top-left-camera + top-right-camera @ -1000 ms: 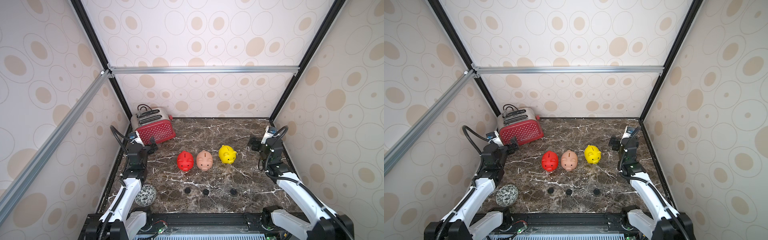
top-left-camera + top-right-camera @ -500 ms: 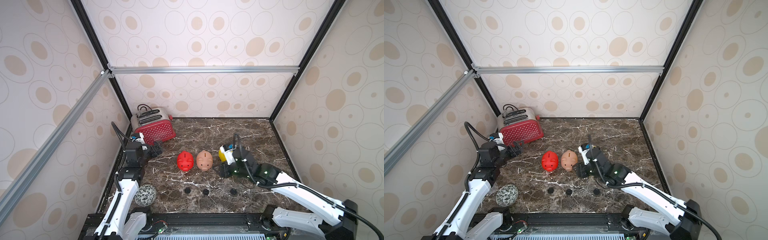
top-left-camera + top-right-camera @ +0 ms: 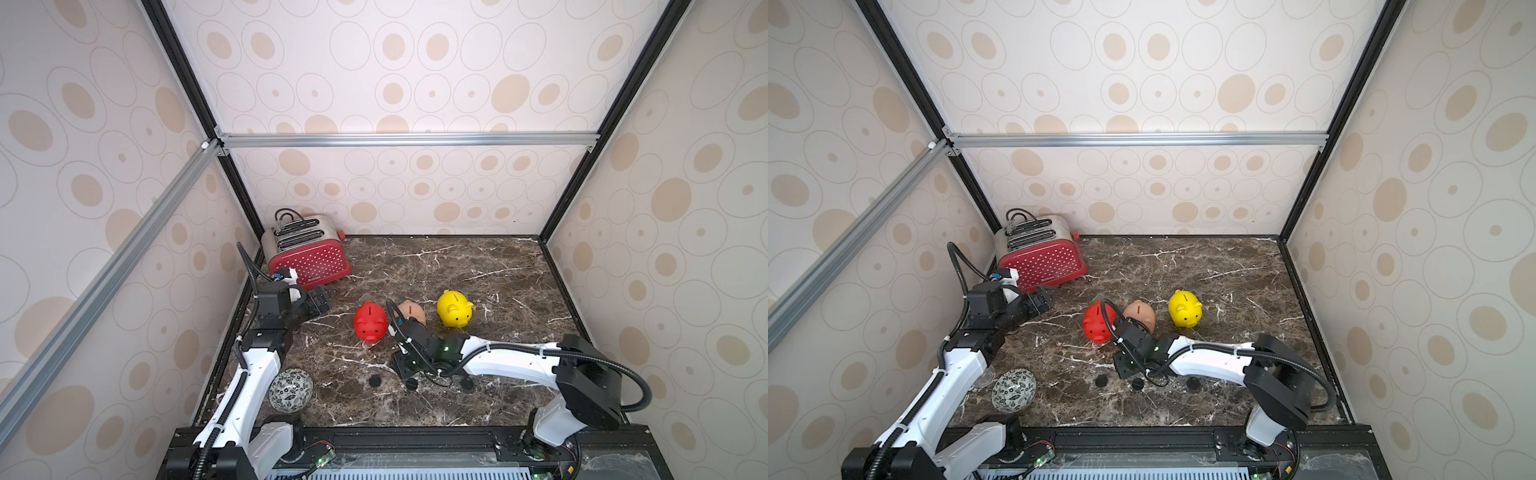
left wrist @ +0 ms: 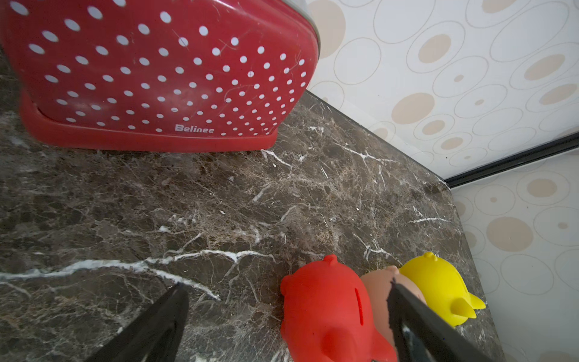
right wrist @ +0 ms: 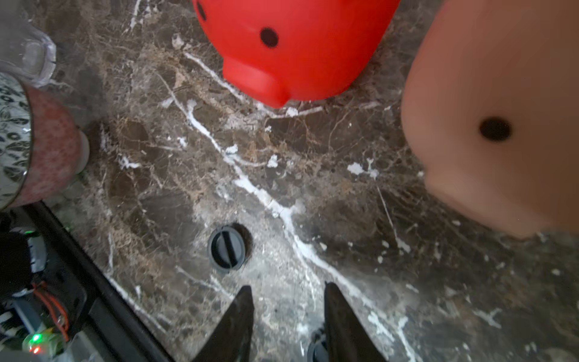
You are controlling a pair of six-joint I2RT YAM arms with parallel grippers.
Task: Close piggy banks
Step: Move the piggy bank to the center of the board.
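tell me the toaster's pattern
The toaster is red with white dots, clearest in the left wrist view.

Both arms extended, jaws apart.
Left arm (image 3: 249, 374) at lower left, elbow bent, left gripper (image 3: 318, 301) spread wide; right arm (image 3: 511, 365) stretched low toward centre, right gripper (image 3: 405, 368) pointing down, narrowly parted.

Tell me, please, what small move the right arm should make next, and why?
Probably centre the right gripper over the black plug nearest it and close the jaws on it. The jaws stand apart with only bare table between the tips, and the plug lies half hidden behind one jaw.
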